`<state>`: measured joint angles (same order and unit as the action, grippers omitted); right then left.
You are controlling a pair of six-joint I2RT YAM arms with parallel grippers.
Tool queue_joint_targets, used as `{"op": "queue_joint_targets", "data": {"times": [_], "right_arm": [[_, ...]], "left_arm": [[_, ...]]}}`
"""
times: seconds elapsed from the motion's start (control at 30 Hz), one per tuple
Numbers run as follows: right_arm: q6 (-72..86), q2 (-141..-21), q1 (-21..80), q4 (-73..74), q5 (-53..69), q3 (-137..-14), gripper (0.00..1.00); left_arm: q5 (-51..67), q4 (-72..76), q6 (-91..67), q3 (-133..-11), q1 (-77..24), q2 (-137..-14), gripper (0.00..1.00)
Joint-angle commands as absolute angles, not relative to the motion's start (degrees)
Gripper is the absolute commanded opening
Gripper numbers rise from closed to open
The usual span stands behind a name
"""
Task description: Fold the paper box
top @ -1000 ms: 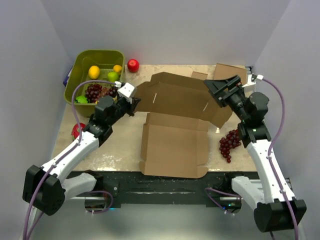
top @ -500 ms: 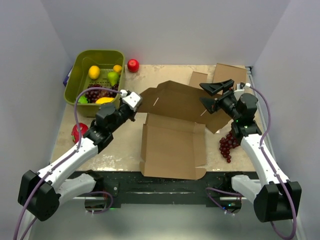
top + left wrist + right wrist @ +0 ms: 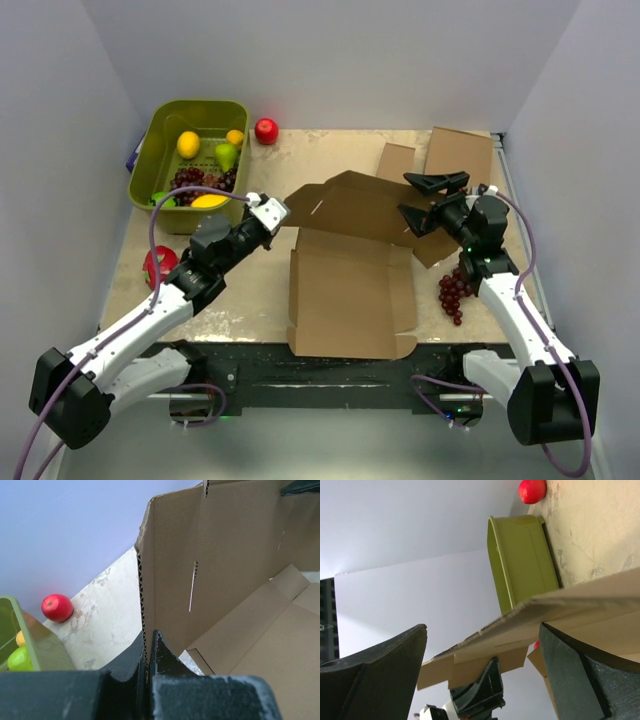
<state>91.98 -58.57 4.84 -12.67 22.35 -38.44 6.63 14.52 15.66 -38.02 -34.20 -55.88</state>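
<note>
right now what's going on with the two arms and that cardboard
Two robot arms are folding the paper box. Its base lies flat on the table, and its rear panel is tilted up. The left hand is pinched shut on that panel's left edge. The right hand is open, straddling the panel's right edge.

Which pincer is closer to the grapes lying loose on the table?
Right. The right pincer is open astride a raised flap of the paper box, just behind the grapes. The left pincer pinches the flap's opposite edge, far across the box to their left.
</note>
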Motion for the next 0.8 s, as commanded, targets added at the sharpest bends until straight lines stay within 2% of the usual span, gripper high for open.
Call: {"op": "queue_joint_targets", "data": {"times": [0.0,0.17,0.3,0.37,0.6,0.77], "right_arm": [[92.81,-57.57,4.83,-13.45,19.95,-37.97,0.96],[92.99,-56.52,4.92,-14.06,19.6,-35.6,0.86],[92.29,-54.5,5.1,-13.45,19.16,-34.45,0.7],[91.67,-53.7,5.19,-12.83,17.94,-33.41,0.66],[91.85,-52.47,5.27,-13.88,14.24,-30.15,0.37],[91.49,-54.57,5.54,-16.43,12.83,-28.57,0.22]], "left_arm": [[7.64,18.63,17.75,-37.62,-35.16,-54.41,0.0],[7.39,18.81,17.58,-37.62,-35.24,-54.58,0.0],[5.98,18.9,15.74,-38.05,-35.24,-55.63,0.0],[6.5,18.19,15.04,-38.93,-35.24,-56.86,0.0],[8.0,17.93,13.62,-39.55,-35.16,-59.06,0.0],[7.56,16.18,12.31,-40.87,-35.16,-61.96,0.0]]}}
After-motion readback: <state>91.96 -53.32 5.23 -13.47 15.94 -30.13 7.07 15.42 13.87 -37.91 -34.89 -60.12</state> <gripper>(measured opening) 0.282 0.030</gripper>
